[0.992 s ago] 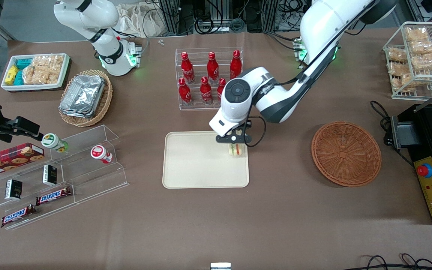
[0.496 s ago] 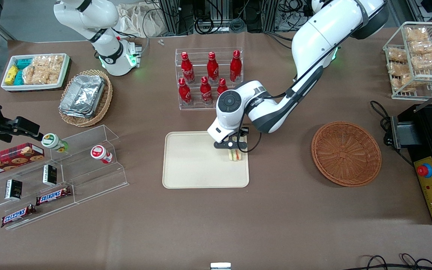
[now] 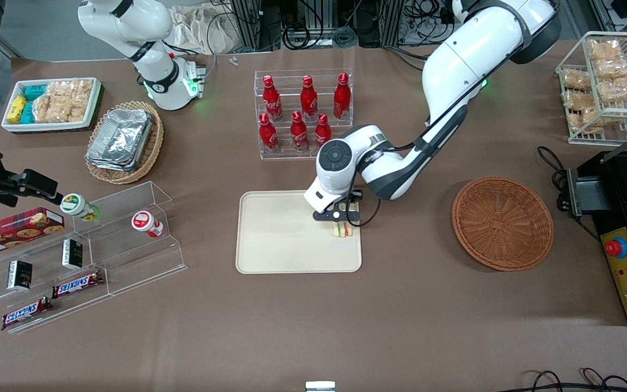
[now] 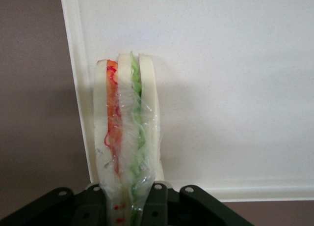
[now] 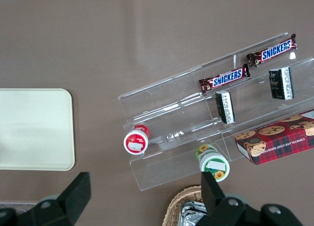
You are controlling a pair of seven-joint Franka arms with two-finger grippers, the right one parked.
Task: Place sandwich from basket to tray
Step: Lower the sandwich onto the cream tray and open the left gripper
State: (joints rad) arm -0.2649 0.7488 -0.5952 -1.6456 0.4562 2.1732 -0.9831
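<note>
My gripper (image 3: 343,218) is over the edge of the tray (image 3: 281,245) that faces the working arm's end of the table. My fingers (image 4: 156,201) are clamped on the sandwich (image 4: 128,137), one on each bread face. The sandwich stands on edge in clear wrap, orange-red and green layers showing, over the tray floor just inside the rim. The basket (image 3: 502,222) sits well apart, toward the working arm's end. Red bottles (image 3: 302,111) stand farther from the front camera.

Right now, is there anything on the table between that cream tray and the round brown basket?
No. In the front view only bare brown tabletop separates the tray from the basket. The end effector holds the sandwich over the tray.
</note>
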